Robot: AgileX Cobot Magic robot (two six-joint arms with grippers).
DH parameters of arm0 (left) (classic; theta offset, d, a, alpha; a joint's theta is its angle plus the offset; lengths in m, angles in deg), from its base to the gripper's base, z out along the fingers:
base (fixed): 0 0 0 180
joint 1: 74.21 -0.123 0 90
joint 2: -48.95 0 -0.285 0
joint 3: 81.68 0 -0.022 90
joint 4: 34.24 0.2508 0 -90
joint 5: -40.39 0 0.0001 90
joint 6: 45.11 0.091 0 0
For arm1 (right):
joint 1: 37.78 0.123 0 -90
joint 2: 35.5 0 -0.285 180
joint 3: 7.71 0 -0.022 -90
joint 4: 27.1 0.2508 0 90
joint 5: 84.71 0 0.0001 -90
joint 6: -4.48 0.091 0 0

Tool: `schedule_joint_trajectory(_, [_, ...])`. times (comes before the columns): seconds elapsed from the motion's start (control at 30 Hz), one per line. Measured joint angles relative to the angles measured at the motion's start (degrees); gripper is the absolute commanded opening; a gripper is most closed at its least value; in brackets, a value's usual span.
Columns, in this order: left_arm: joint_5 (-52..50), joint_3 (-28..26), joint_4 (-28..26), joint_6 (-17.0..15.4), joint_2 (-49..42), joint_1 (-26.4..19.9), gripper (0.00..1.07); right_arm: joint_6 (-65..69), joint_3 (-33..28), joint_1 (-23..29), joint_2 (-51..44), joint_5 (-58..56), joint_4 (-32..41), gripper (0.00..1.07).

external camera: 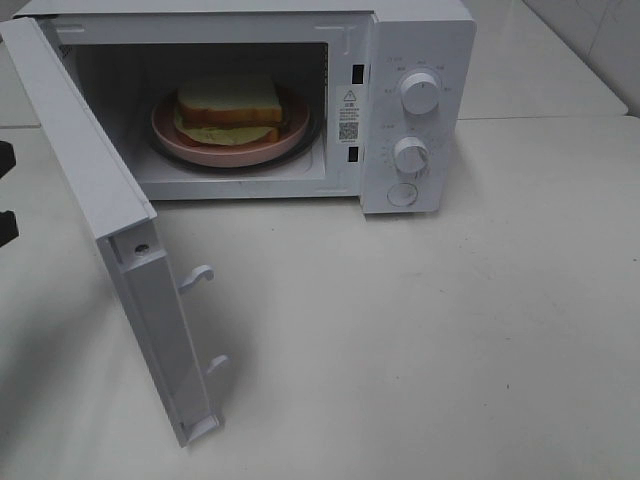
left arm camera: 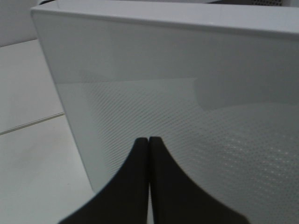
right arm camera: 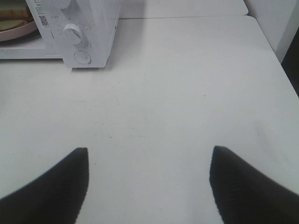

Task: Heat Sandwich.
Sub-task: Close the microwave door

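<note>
One sandwich (external camera: 230,103) lies on one pink plate (external camera: 225,150) inside the single microwave (external camera: 415,40), beyond the door (left arm camera: 187,93) from the left gripper (left arm camera: 148,139). Two knobs (external camera: 420,92) and one round button (external camera: 402,194) sit on its panel. The door stands swung wide, its outer face just ahead of the left gripper, whose fingers press together with nothing between them. The right gripper (right arm camera: 149,149) is spread wide above the white table (right arm camera: 187,93). Open tabletop stretches from it to the microwave's front corner, well ahead.
</note>
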Motion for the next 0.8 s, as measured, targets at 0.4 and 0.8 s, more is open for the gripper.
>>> schedule_joint_trajectory(0.4, [-5.04,-3.67,-2.01,-2.41,8.14,8.65,0.0,0.0,0.0,0.0,0.0,0.0,0.0,0.71])
schedule_joint_trajectory(0.8, [-5.21,-8.48,-16.27,3.09,12.49,21.83,0.0,0.0,0.0,0.0,0.0,0.0,0.0,0.71])
